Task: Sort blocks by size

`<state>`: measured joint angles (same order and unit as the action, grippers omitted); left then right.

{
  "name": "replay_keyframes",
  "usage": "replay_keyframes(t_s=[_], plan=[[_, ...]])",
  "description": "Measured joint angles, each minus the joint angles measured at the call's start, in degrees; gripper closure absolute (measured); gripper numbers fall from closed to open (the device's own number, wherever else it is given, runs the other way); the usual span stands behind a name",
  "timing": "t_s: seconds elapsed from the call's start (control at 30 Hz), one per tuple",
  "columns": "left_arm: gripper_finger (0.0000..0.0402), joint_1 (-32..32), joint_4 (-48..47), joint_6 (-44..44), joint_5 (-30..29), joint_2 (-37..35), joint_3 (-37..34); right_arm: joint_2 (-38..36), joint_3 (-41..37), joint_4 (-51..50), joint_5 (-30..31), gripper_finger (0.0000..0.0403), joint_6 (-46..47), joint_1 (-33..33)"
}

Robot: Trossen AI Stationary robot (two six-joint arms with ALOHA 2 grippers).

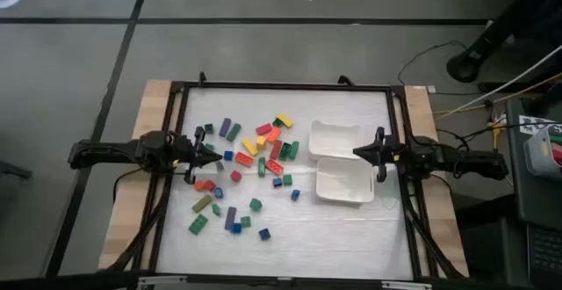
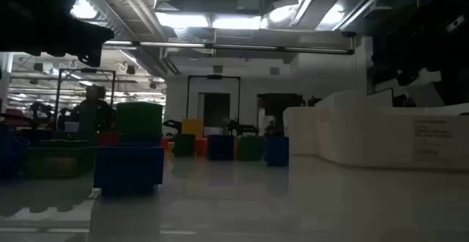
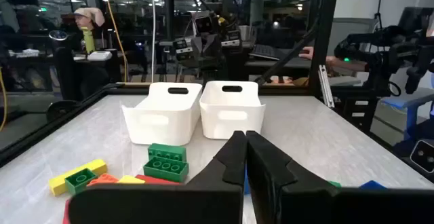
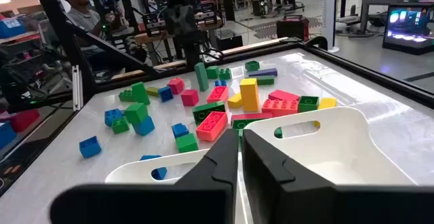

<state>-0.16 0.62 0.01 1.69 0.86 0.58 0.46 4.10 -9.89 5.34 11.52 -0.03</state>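
Observation:
Many small coloured blocks [image 1: 250,163] lie scattered on the white table, left of its middle; they also show in the right wrist view [image 4: 217,108]. My left gripper [image 1: 219,156] is shut and empty, at the left rim of the scatter, next to a blue cube [image 1: 228,155]. In its wrist view [image 3: 241,146] a green bar [image 3: 166,161] lies just ahead. My right gripper [image 1: 356,152] is shut and empty, over the gap between two white trays, as its wrist view [image 4: 239,146] shows.
Two white rectangular trays stand side by side right of the blocks, the far one [image 1: 334,137] and the near one [image 1: 344,181]. A black frame [image 1: 281,86] borders the table. The near part of the table [image 1: 334,237] is bare. People sit in the room beyond the table.

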Motion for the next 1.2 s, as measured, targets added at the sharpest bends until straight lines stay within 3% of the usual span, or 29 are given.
replay_keyframes(t_s=[1.2], plan=[[0.0402,0.02,0.01,1.91,0.00,-0.01,0.01,0.01,0.02,0.00,0.00,0.0379,0.01,0.00]])
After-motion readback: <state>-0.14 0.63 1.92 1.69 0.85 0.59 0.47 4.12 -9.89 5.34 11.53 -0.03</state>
